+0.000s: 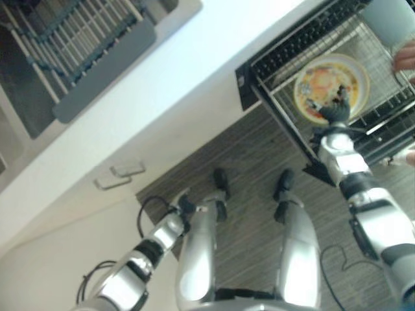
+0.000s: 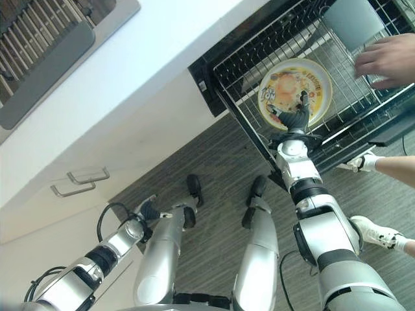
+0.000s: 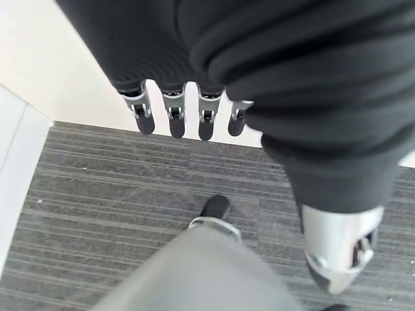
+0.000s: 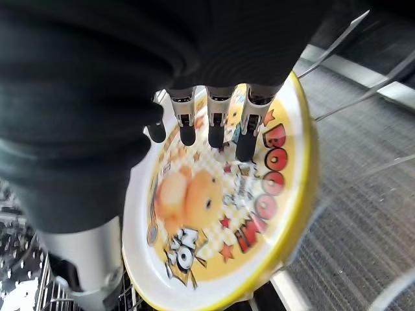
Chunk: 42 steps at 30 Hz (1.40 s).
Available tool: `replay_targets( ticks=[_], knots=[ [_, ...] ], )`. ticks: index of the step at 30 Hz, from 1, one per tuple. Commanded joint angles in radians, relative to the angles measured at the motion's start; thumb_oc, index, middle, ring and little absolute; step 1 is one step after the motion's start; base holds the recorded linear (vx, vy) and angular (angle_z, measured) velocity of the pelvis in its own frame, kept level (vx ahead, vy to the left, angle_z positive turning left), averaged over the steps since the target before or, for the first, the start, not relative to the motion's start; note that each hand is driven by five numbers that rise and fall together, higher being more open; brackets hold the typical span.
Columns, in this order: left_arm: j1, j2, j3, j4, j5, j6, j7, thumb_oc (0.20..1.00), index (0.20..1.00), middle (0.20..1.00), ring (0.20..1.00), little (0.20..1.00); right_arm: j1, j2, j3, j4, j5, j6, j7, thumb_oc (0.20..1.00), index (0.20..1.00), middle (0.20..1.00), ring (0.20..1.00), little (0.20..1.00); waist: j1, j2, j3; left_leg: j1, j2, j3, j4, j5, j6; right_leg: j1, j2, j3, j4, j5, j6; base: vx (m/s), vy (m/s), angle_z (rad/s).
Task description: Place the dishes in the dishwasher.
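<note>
— Why is the right hand [image 2: 297, 118] reaching into the rack [image 2: 249, 81] like that?

— It's over the plate [image 2: 295, 91]. The fingers [image 4: 217, 123] lie across the printed face and the thumb sits by the near rim, but the hand is open, so I'd say it isn't gripping the plate. The plate is inside the rack, near its front edge, tilted.

— What's it made of?

— Looks like hard plastic: round, glossy, yellow rim, cartoon print (a child's plate, I'd guess). The rack is thin metal wire in a grid, on a dark frame.

— And the person?

— A hand [image 2: 388, 59] rests on a pale grey dish [image 2: 353, 23] at the rack's far corner, well clear of the plate.

— The left hand [image 3: 188, 113]?

— Hanging low over the striped grey floor [image 3: 97, 188], well away from the rack, fingers straight and relaxed, holding nothing.
</note>
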Motion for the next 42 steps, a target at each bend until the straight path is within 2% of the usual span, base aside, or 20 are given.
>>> replay_targets(
  ticks=[1, 6, 7, 12, 13, 19, 20, 21, 25, 27, 31, 34, 35, 42],
  knots=[
    [0.059, -0.023, 0.009, 0.048, -0.021, -0.005, 0.011, 1.000, 1.000, 1.000, 1.000, 1.000, 0.049, -0.021, 0.023, -0.059, -0.080, -0.059, -0.064, 1.000, 1.000, 1.000, 1.000, 1.000, 0.008, 0.023, -0.019, 0.080, -0.003, -0.059, -0.057, -0.078, -0.041, 0.040, 0.045, 0.070, 0.130, -0.179, 0.042, 0.03, 0.003, -0.11],
    [0.093, -0.033, 0.057, 0.108, -0.004, -0.021, 0.000, 1.000, 1.000, 1.000, 1.000, 1.000, 0.151, 0.007, 0.054, -0.170, -0.171, -0.069, -0.126, 1.000, 1.000, 1.000, 1.000, 1.000, -0.014, -0.005, -0.019, 0.213, 0.012, -0.038, -0.056, -0.103, -0.040, 0.176, 0.036, 0.065, 0.092, -0.181, 0.043, 0.05, -0.011, -0.09],
    [0.106, -0.034, 0.078, 0.132, -0.003, -0.027, -0.004, 1.000, 1.000, 1.000, 1.000, 1.000, 0.192, 0.011, 0.063, -0.211, -0.185, -0.079, -0.137, 1.000, 1.000, 1.000, 1.000, 1.000, -0.023, -0.020, -0.019, 0.276, 0.018, -0.032, -0.060, -0.111, -0.040, 0.244, 0.034, 0.060, 0.072, -0.183, 0.044, 0.07, -0.035, -0.10],
    [0.152, -0.037, 0.127, 0.176, 0.019, -0.038, -0.014, 1.000, 1.000, 1.000, 1.000, 1.000, 0.306, 0.029, 0.077, -0.324, -0.216, -0.107, -0.125, 1.000, 1.000, 1.000, 1.000, 1.000, -0.039, -0.058, -0.028, 0.436, 0.036, -0.024, -0.097, -0.125, -0.044, 0.423, 0.046, 0.054, -0.003, -0.185, 0.040, 0.09, -0.058, -0.15],
    [0.173, -0.039, 0.136, 0.181, 0.024, -0.038, -0.015, 1.000, 1.000, 1.000, 1.000, 1.000, 0.342, 0.028, 0.078, -0.357, -0.222, -0.110, -0.106, 1.000, 1.000, 1.000, 1.000, 1.000, -0.041, -0.067, -0.054, 0.451, 0.043, -0.013, -0.114, -0.106, -0.039, 0.447, 0.052, 0.047, -0.037, -0.161, 0.033, 0.07, -0.057, -0.08],
    [0.271, -0.052, 0.194, 0.199, 0.017, -0.030, -0.042, 1.000, 1.000, 1.000, 1.000, 1.000, 0.525, 0.030, 0.079, -0.471, -0.235, -0.162, -0.002, 1.000, 1.000, 1.000, 1.000, 1.000, -0.050, -0.093, -0.174, 0.573, 0.044, -0.001, -0.197, -0.112, -0.042, 0.581, 0.067, 0.033, -0.136, -0.160, 0.047, 0.14, -0.054, -0.06],
    [0.312, -0.066, 0.231, 0.203, -0.025, -0.019, -0.060, 1.000, 1.000, 1.000, 1.000, 1.000, 0.601, 0.029, 0.071, -0.520, -0.224, -0.184, 0.072, 1.000, 1.000, 1.000, 1.000, 1.000, -0.057, -0.098, -0.223, 0.613, 0.046, 0.005, -0.229, -0.107, -0.045, 0.619, 0.071, 0.026, -0.169, -0.154, 0.055, 0.12, -0.051, -0.06],
    [0.312, -0.066, 0.231, 0.203, -0.025, -0.019, -0.060, 1.000, 1.000, 1.000, 1.000, 1.000, 0.601, 0.029, 0.071, -0.520, -0.224, -0.184, 0.072, 1.000, 1.000, 1.000, 1.000, 1.000, -0.057, -0.098, -0.223, 0.614, 0.046, 0.005, -0.229, -0.107, -0.045, 0.619, 0.071, 0.026, -0.170, -0.154, 0.055, 0.11, -0.063, -0.04],
    [0.368, -0.095, 0.339, 0.218, -0.170, -0.033, -0.109, 1.000, 1.000, 1.000, 1.000, 1.000, 0.716, 0.009, 0.034, -0.640, -0.149, -0.195, 0.254, 1.000, 1.000, 1.000, 1.000, 1.000, -0.073, -0.108, -0.294, 0.677, 0.051, 0.022, -0.297, -0.090, -0.057, 0.676, 0.073, 0.000, -0.236, -0.128, 0.075, -0.01, -0.072, -0.03],
    [0.379, -0.099, 0.365, 0.221, -0.209, -0.029, -0.127, 1.000, 1.000, 1.000, 1.000, 1.000, 0.749, 0.000, 0.020, -0.679, -0.148, -0.183, 0.297, 1.000, 1.000, 1.000, 1.000, 1.000, -0.078, -0.109, -0.306, 0.693, 0.052, 0.028, -0.323, -0.080, -0.062, 0.688, 0.076, -0.006, -0.253, -0.121, 0.081, -0.06, -0.071, 0.02],
    [0.390, -0.101, 0.401, 0.228, -0.230, 0.009, -0.170, 1.000, 1.000, 1.000, 1.000, 1.000, 0.839, -0.031, -0.038, -0.768, -0.120, -0.149, 0.344, 1.000, 1.000, 1.000, 1.000, 1.000, -0.106, -0.108, -0.328, 0.712, 0.057, 0.043, -0.375, -0.058, -0.075, 0.699, 0.083, -0.010, -0.290, -0.104, 0.092, -0.05, -0.058, -0.02],
    [0.394, -0.098, 0.407, 0.231, -0.253, 0.016, -0.196, 1.000, 1.000, 1.000, 1.000, 1.000, 0.878, -0.040, -0.059, -0.783, -0.103, -0.151, 0.354, 1.000, 1.000, 1.000, 1.000, 1.000, -0.125, -0.105, -0.337, 0.721, 0.058, 0.057, -0.384, -0.056, -0.080, 0.704, 0.086, -0.007, -0.313, -0.094, 0.095, -0.01, -0.031, -0.15],
    [0.390, -0.101, 0.405, 0.225, -0.270, -0.022, -0.228, 1.000, 1.000, 1.000, 1.000, 1.000, 0.895, -0.037, -0.063, -0.786, -0.082, -0.163, 0.349, 1.000, 1.000, 1.000, 1.000, 1.000, -0.135, -0.100, -0.342, 0.722, 0.058, 0.067, -0.384, -0.059, -0.080, 0.704, 0.087, -0.006, -0.326, -0.089, 0.097, -0.02, -0.030, -0.28],
    [0.402, -0.104, 0.369, 0.198, -0.260, 0.005, -0.281, 1.000, 1.000, 1.000, 1.000, 1.000, 0.899, -0.046, -0.048, -0.815, -0.067, -0.186, 0.428, 1.000, 1.000, 1.000, 1.000, 1.000, -0.133, -0.089, -0.345, 0.718, 0.044, 0.029, -0.344, -0.090, -0.067, 0.709, 0.104, 0.017, -0.310, -0.109, 0.080, 0.00, -0.020, -0.06]
  ],
)
